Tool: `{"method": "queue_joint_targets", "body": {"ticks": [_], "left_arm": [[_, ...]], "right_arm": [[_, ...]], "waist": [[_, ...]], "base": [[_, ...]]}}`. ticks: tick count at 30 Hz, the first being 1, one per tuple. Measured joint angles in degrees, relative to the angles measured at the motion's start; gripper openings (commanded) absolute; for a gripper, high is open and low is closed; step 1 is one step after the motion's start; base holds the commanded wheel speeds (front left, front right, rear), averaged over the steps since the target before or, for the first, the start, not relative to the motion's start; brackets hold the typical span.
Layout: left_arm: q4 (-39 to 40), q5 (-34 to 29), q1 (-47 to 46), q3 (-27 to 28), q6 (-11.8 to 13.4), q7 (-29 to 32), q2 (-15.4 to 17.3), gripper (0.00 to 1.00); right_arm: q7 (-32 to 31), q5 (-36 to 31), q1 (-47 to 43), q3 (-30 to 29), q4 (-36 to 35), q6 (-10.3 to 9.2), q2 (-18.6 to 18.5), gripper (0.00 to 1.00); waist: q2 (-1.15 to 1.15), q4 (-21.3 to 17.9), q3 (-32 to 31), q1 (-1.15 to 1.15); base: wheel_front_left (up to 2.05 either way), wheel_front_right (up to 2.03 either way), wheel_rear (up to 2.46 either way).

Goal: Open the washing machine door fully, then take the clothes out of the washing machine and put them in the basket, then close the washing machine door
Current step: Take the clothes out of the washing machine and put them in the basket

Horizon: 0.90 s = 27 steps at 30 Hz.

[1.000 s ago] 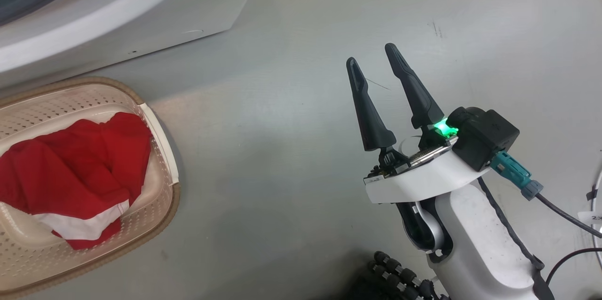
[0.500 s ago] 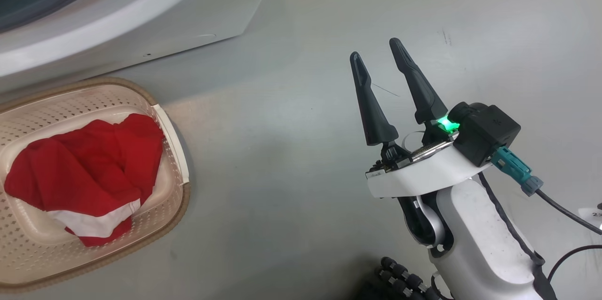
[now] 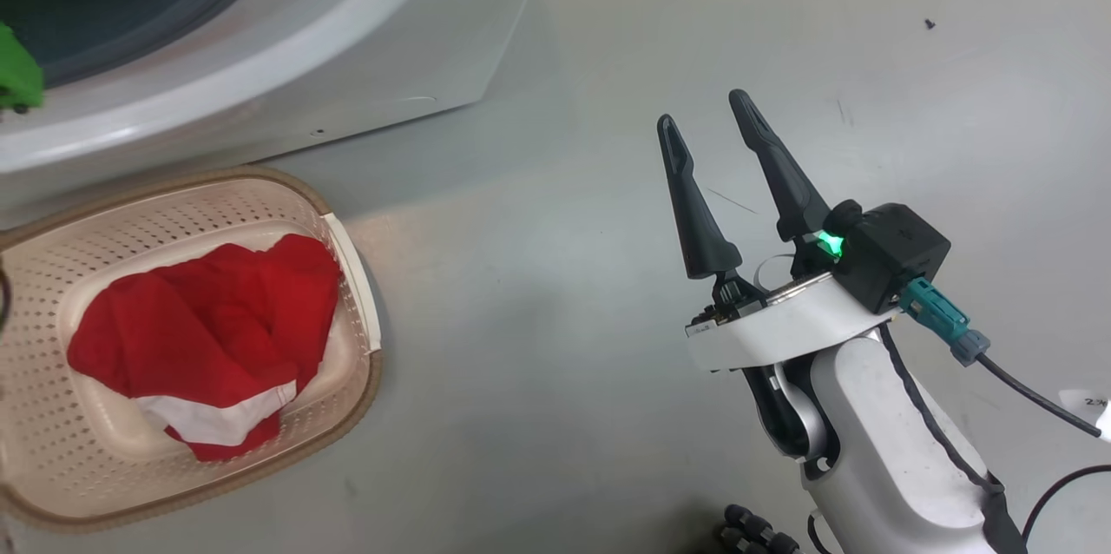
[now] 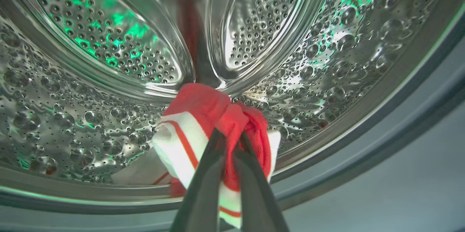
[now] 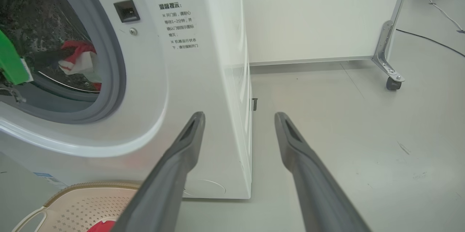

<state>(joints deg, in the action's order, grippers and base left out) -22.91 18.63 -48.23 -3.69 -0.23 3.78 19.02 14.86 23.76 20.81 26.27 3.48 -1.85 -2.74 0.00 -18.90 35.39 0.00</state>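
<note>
1. The washing machine (image 5: 189, 79) stands on the grey floor (image 3: 564, 319) with its mouth uncovered. The grey seal (image 5: 116, 79) rings the opening, so unloading is under way.
2. The steel drum (image 4: 91, 115) surrounds the left wrist view, which puts the left gripper's fingers just inside the machine.
3. The basket (image 3: 217, 211) sits on the floor just in front of the machine, below the opening. Judgement: it is placed there so that each carry from the drum is short.
4. A red garment with a white band (image 3: 208, 324) lies crumpled in the basket, so one transfer looks complete.
5. The right gripper (image 3: 703, 108) hangs over bare floor, well apart from the basket and to the side of the machine. Its jaws are spread wide with nothing between them. Judgement: it is parked clear of the left arm's path and free for the door later.
6. The left gripper (image 4: 230, 135) has its jaws pinched tight on a bunched fold of a second red-and-white striped garment (image 4: 203, 104). The fabric hangs around the fingers, low in the drum.
7. Judgement: the step in hand is drawing this piece out to the basket, and closing the door is not yet done.
</note>
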Motion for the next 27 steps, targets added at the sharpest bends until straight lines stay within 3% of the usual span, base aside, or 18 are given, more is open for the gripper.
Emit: {"method": "queue_joint_targets", "body": {"ticks": [11, 27], "left_arm": [[5.26, -1.16, 9.71, -2.41, 2.30, -12.83, -5.35, 0.00], [11.91, -3.98, 20.79, -3.86, 4.55, -17.05, -7.75, 0.00]], "right_arm": [[0.00, -4.35, -4.02, -2.65, 3.43, 0.79, -0.07, 1.00], [0.00, -6.80, -9.87, -6.05, 5.93, 1.26, -1.14, 1.00]], "waist": [[0.00, 4.47, -7.07, 0.00], [0.00, 9.12, -16.84, 0.00]], "base": [[0.00, 0.00, 0.00], [0.00, 0.00, 0.00]]}}
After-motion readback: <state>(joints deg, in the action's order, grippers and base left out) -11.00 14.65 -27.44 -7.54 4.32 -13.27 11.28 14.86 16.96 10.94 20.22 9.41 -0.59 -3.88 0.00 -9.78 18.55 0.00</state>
